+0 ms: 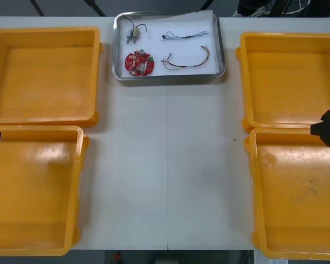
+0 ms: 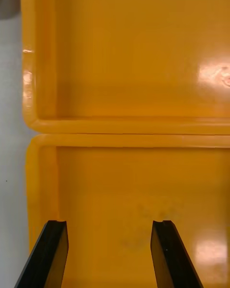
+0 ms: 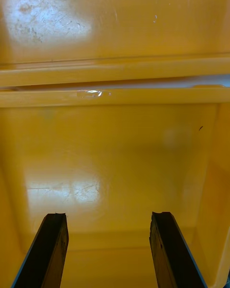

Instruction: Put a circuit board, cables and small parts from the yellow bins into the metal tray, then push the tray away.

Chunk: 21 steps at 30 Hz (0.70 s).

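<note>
Metal tray (image 1: 168,77), top centre of the frame, holds a round red circuit board (image 1: 139,64) and cables (image 1: 185,35). Left gripper (image 3: 108,216) and right gripper (image 2: 110,223) hover wide open, empty, over yellow bins (image 1: 44,71). An off-centre push could spin the tray.

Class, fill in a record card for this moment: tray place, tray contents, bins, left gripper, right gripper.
tray place: metal tray at the table's far edge, centred
tray contents: circuit board, red and yellow cable, thin dark cable, small metal parts, black cable
bins: four yellow bins, all look empty
left gripper: open, above the near left bin
right gripper: open, above the near right bin
</note>
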Each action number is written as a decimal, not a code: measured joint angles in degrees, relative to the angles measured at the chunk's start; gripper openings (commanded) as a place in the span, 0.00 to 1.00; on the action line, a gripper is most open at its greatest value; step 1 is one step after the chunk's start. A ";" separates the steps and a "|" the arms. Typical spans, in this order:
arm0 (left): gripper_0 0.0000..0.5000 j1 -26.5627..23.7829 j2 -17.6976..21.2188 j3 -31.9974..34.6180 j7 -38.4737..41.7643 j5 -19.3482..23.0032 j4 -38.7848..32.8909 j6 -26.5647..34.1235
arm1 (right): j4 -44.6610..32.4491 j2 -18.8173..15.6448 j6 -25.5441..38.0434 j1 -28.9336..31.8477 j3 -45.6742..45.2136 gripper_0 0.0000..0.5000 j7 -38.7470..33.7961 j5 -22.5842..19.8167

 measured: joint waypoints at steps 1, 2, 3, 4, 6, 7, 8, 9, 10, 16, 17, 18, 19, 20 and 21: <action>1.00 0.00 0.00 0.00 0.00 0.00 0.00 0.00 | -0.34 -0.07 0.00 0.76 -0.55 1.00 0.02 0.36; 1.00 0.00 0.00 0.00 0.00 0.00 0.00 0.00 | -0.64 -0.11 0.00 1.49 -1.04 1.00 0.04 0.71; 1.00 0.00 0.00 0.00 0.00 0.00 0.00 0.00 | -0.86 -0.11 0.00 2.08 -1.45 1.00 0.09 0.94; 1.00 0.00 0.00 0.00 0.00 0.00 0.00 0.00 | -1.00 -0.12 0.00 2.62 -1.86 1.00 0.13 1.02; 1.00 0.00 0.00 0.00 0.00 0.00 0.00 0.00 | -1.07 -0.12 0.00 3.51 -2.69 1.00 0.24 1.29; 1.00 0.00 0.00 0.00 0.00 0.00 0.00 0.00 | -1.07 -0.12 0.00 3.90 -3.07 1.00 0.31 1.55; 1.00 0.00 0.00 0.00 0.00 0.00 0.00 0.00 | -1.07 -0.12 0.00 4.29 -3.44 1.00 0.40 1.81; 1.00 0.00 0.00 0.00 0.00 0.00 0.00 0.00 | -1.07 -0.12 0.00 4.64 -3.77 1.00 0.48 1.93; 1.00 0.00 0.00 0.00 0.00 0.00 0.00 0.00 | -1.07 -0.12 0.00 5.01 -4.07 1.00 0.51 1.98; 1.00 0.00 0.00 0.00 0.00 0.00 0.00 0.00 | -1.07 -0.12 0.00 7.76 -4.69 1.00 0.57 2.01; 1.00 0.00 0.00 0.00 0.00 0.00 0.00 0.00 | -1.07 -0.12 0.00 8.25 -4.70 1.00 0.58 2.01; 1.00 0.00 0.00 0.00 0.00 0.00 0.00 0.00 | -1.07 -0.12 0.00 8.75 -4.70 1.00 0.59 2.01; 1.00 0.00 0.00 0.00 0.00 0.00 0.00 0.00 | -1.07 -0.12 0.00 9.19 -4.70 1.00 0.65 2.00; 1.00 0.00 0.00 0.00 0.00 0.00 0.00 0.00 | -1.07 -0.12 0.00 9.57 -4.70 1.00 0.87 1.97; 1.00 0.00 0.00 0.00 0.00 0.00 0.00 0.00 | -1.07 -0.13 0.00 9.92 -4.70 1.00 1.49 1.84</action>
